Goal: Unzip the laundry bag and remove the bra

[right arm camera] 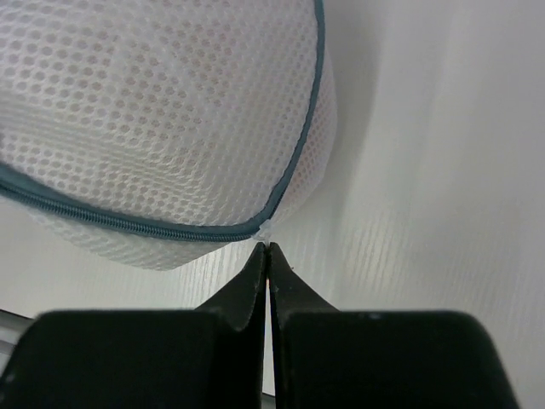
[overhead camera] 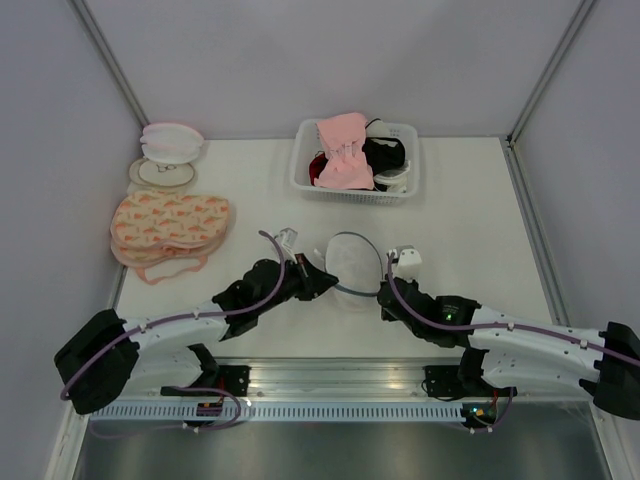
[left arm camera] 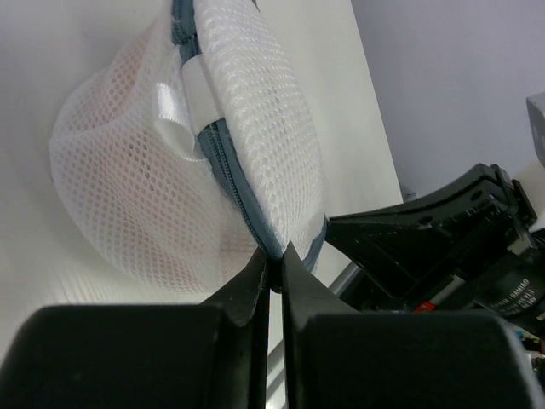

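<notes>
The laundry bag (overhead camera: 350, 258) sits zipped at the middle of the worktop (overhead camera: 470, 220), near the front edge, with the tan bra (left arm camera: 111, 162) showing faintly through its mesh. The left claw (left arm camera: 272, 253) is nearly closed, pinching the bag's dark zipper rim (left arm camera: 230, 170). The right claw (right arm camera: 266, 249) is fully closed, its tips at a small white tab (right arm camera: 264, 228) by the zipper's end; whether it grips the tab I cannot tell. Bare worktop lies to the bag's right and behind it, up to the basket (overhead camera: 300, 170). Flat patterned bags (overhead camera: 170, 222) lie well apart at the left edge. Small white print on the right arm is too small to read.
</notes>
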`<state>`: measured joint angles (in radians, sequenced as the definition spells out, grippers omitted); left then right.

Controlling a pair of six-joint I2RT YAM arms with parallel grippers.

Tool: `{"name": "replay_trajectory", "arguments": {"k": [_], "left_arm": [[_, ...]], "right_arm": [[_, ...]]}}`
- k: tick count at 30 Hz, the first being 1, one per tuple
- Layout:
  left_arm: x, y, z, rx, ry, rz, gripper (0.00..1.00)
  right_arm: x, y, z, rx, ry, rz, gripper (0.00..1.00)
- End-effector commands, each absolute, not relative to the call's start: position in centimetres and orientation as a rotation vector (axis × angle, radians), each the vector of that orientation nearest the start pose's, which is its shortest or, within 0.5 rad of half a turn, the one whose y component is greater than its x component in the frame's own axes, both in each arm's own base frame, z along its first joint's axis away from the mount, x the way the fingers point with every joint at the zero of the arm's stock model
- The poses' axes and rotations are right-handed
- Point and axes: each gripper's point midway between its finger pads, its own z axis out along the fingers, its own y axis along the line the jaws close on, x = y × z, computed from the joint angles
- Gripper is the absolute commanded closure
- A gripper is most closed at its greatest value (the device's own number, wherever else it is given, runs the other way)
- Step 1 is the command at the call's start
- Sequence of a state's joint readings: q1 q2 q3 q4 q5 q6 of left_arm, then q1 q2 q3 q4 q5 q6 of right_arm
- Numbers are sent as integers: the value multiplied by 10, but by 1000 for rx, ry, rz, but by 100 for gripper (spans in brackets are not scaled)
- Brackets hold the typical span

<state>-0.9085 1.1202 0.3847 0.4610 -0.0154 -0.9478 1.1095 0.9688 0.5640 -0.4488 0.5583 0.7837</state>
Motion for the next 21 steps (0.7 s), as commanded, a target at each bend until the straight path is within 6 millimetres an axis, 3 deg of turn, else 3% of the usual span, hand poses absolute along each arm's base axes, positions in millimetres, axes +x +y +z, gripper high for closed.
{"name": "replay_trajectory", "arguments": {"k": [1, 4, 6, 7, 8, 11, 12, 14, 15, 16, 18, 21], "left_arm": [[223, -312, 155, 91, 1965, -1180, 94], [251, -320, 149, 134, 1947, -1154, 93], [271, -331, 169, 158, 1886, -1204, 93], [278, -337, 156, 171, 1916, -1202, 92], [284, -342, 159, 181, 1913, -1214, 89], [292, -354, 171, 171, 1936, -1248, 51], [293, -348, 163, 119, 1997, -1209, 39], [283, -339, 177, 61, 1994, -1202, 34], [280, -329, 166, 14, 2020, -1148, 24], [271, -323, 166, -14, 2037, -1145, 22], [252, -314, 170, -32, 2030, -1175, 21], [230, -308, 161, -86, 2099, -1218, 21]], "right_arm": [[184, 200, 112, -127, 2212, 333, 99], [179, 216, 118, -187, 2203, 433, 100], [173, 225, 118, -240, 2213, 490, 100], [173, 231, 121, -248, 2202, 528, 100], [171, 234, 121, -258, 2200, 545, 100], [169, 245, 123, -274, 2188, 609, 99], [169, 247, 121, -285, 2195, 609, 99], [170, 251, 122, -292, 2190, 622, 99], [170, 254, 121, -307, 2191, 623, 100], [170, 258, 123, -312, 2182, 644, 100], [170, 261, 121, -326, 2180, 648, 99], [172, 269, 124, -340, 2164, 671, 100]]}}
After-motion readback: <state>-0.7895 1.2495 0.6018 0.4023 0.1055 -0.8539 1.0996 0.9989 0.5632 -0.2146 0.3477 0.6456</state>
